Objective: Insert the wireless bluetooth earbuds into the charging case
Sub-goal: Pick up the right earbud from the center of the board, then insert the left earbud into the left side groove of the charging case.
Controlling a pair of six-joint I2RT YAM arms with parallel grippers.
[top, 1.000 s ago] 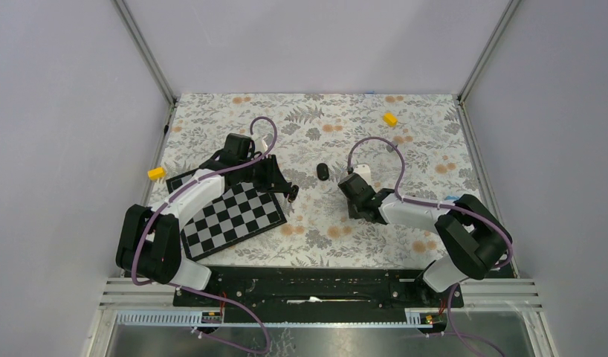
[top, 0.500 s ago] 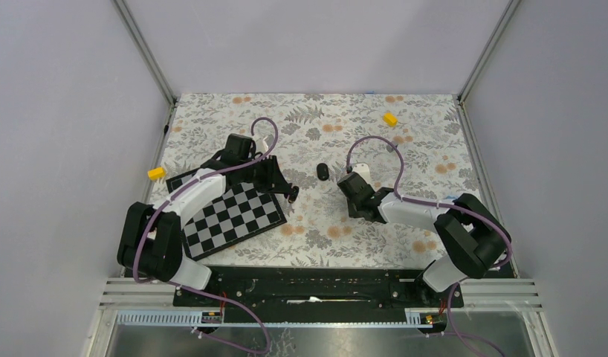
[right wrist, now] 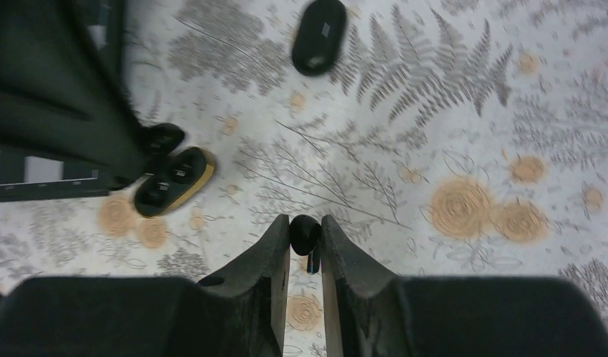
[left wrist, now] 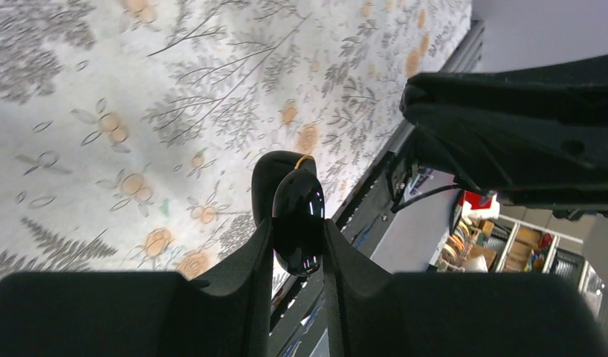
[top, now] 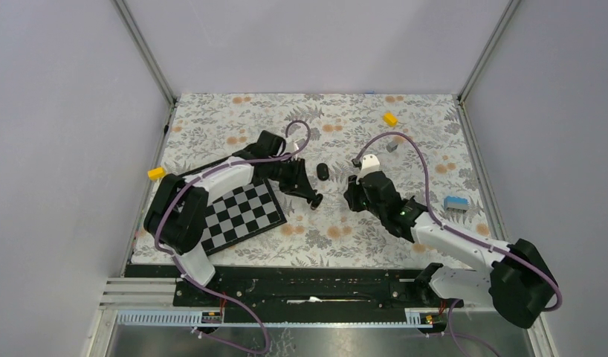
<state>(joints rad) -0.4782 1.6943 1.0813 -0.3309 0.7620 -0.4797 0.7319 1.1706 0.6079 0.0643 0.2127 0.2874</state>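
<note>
Landmark: checkerboard mat [top: 238, 216], on the floral table [top: 435, 149]; every place below is given off this mat.
L gripper [top: 314, 198]: yours sits just off the mat's right corner. Jaws are nearly closed, pinching the charging case [right wrist: 173, 181] by its sides.
Charging case: open, w/ its yellow-orange inner face and two dark wells turned toward the R gripper. L wrist view shows its glossy black shell between the fingers. Can't tell if a bud sits in either well, or if the case touches the table.
R gripper [right wrist: 304, 223]: further right of the mat than the case, near the case but apart from it. Fingers are narrow, clamped on one earbud [right wrist: 305, 235].
Earbud: small and black, w/ a short stem showing below it in the R wrist view.
Black oval item [top: 322, 171]: lies flat beyond the mat's far-right corner, past the case. Can't tell what it is.
Yellow block [top: 157, 173]: just off the mat's left corner.
2nd yellow block [top: 390, 118]: well apart from the mat, far-right.
Blue item [top: 456, 202]: well right of the mat.
</note>
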